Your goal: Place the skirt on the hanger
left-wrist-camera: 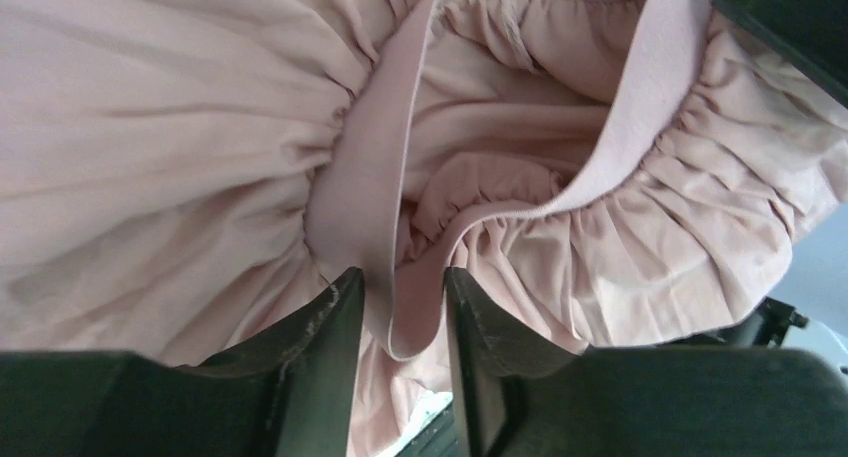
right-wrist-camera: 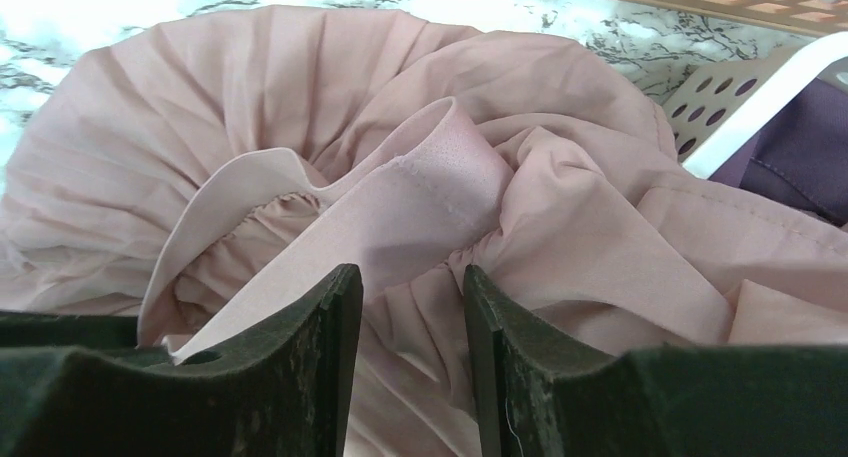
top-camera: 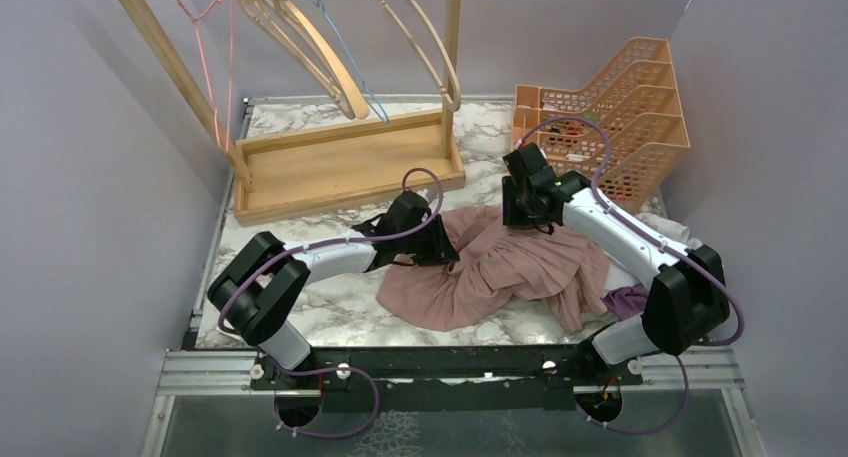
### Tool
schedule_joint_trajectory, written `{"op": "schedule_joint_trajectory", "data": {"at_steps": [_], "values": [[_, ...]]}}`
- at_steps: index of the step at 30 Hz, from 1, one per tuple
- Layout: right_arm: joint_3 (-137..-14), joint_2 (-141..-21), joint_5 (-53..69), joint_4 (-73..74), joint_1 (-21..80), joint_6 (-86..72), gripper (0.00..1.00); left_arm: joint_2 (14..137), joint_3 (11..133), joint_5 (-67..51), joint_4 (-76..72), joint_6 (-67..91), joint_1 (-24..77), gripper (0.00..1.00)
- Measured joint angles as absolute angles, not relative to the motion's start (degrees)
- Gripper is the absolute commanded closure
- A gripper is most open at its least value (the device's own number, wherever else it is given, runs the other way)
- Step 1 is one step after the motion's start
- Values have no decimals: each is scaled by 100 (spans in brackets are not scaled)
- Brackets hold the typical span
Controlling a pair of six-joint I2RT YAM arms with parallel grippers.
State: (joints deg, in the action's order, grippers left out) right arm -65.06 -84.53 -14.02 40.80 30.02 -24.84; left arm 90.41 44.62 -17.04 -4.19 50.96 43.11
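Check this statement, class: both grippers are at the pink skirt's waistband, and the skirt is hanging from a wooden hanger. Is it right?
No. The pink skirt lies on the marble table, not on a wooden hanger; the top external view shows it. The left gripper and right gripper are at its waistband.

Robot lab cell: plain lilac walls [top-camera: 90, 177], marble-print tabletop [top-camera: 340, 312], aluminium rail [top-camera: 200, 375] along near edge.
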Motion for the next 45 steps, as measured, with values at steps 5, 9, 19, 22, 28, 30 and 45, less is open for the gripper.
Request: {"op": "schedule_joint_trajectory", "data": {"at_steps": [5, 9, 19, 22, 28, 30, 45], "values": [[-6477, -8335, -1234, 4027, 3002, -2508, 58, 9201, 4639, -1369, -97, 4952, 4329, 80], [-6449, -8281, -1129, 4021, 3002, -2506, 63, 9207, 4637, -1216, 73, 4899, 4333, 93], [-6458, -8283, -1063, 4012, 3002, -2499, 46, 9087, 4630, -1142, 281, 4866, 4342, 78], [-6571, -8385, -1068, 4010, 3002, -2504, 41, 9159, 4635, -1210, 257, 4862, 4355, 81], [-6930, -8844, -1100, 3986, 3002, -2598, 38, 9531, 4744, -1330, 259, 4853, 4504, 100], [-6965, -8938, -1125, 3986, 3002, -2652, 35, 9360, 4724, -1203, 287, 4851, 4530, 100], [-7758, -10101, -1564, 4038, 3002, -2840, 42, 7019, 3841, -454, 408, 4611, 4550, 100]]}}
